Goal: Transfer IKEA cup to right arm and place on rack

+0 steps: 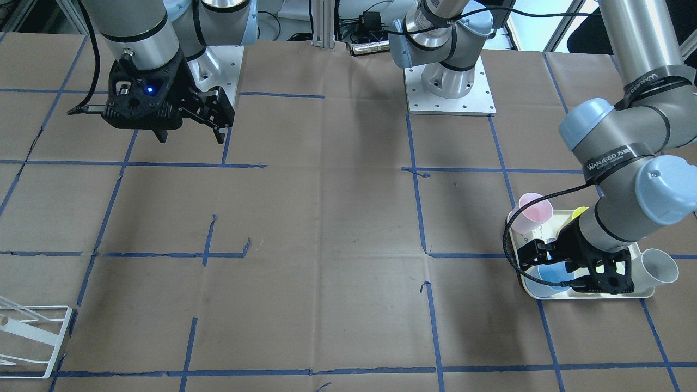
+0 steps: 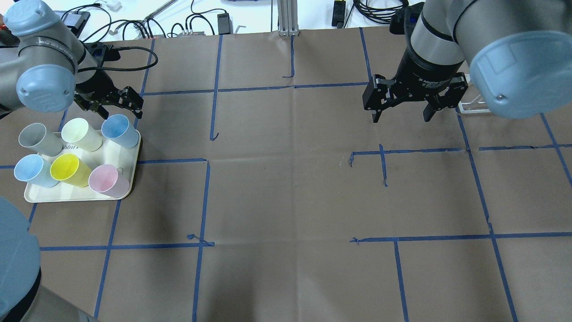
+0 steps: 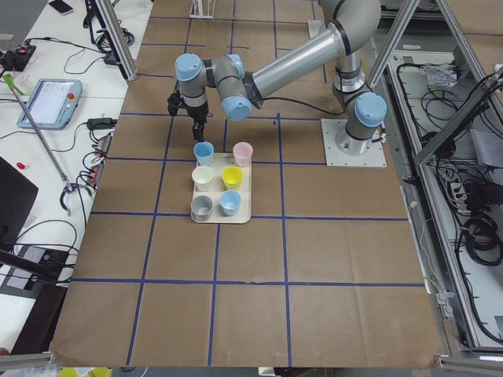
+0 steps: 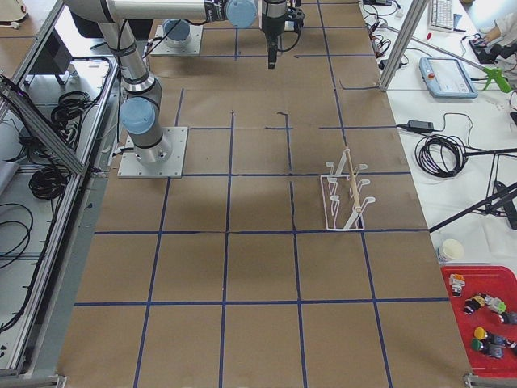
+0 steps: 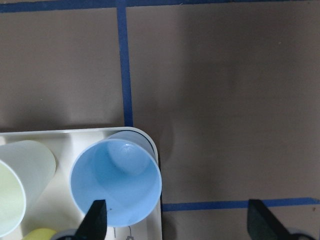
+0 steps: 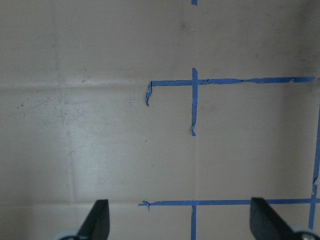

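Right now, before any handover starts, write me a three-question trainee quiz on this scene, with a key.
1. True or false: the right gripper already holds something.
2. How many cups are on the tray?
3. Which colour is the cup nearest the left gripper: A pink, B yellow, C blue?
Key: 1 false, it is open and empty above the table. 2 six. 3 C, the blue cup at the tray's corner.
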Robot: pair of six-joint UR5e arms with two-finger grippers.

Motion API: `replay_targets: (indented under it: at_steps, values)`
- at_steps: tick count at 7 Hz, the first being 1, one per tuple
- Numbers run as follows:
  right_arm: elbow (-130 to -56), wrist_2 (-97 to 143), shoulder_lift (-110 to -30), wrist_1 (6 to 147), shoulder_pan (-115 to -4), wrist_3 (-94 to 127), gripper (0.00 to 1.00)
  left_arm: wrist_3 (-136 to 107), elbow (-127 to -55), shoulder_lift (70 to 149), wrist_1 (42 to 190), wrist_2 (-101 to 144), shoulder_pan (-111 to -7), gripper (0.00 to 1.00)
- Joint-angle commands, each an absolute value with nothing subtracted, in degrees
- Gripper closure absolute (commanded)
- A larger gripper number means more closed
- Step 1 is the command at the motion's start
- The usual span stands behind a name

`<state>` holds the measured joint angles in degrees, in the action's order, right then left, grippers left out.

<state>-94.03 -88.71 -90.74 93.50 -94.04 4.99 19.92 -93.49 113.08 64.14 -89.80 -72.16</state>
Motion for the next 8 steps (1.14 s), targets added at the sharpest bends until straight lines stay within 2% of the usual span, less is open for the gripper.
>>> replay_targets:
  at_steps: [1, 8]
  values:
    - [-94.04, -88.59, -90.09, 94.13, -94.04, 5.01, 0.00, 19.77, -94.92, 115.30, 60.67, -89.74, -72.16, 0.01]
    - [-93.78, -88.59, -90.26, 94.04, -93.96, 5.18, 0.00, 20.04, -95.62, 117.24, 59.24, -90.26, -70.24, 0.01]
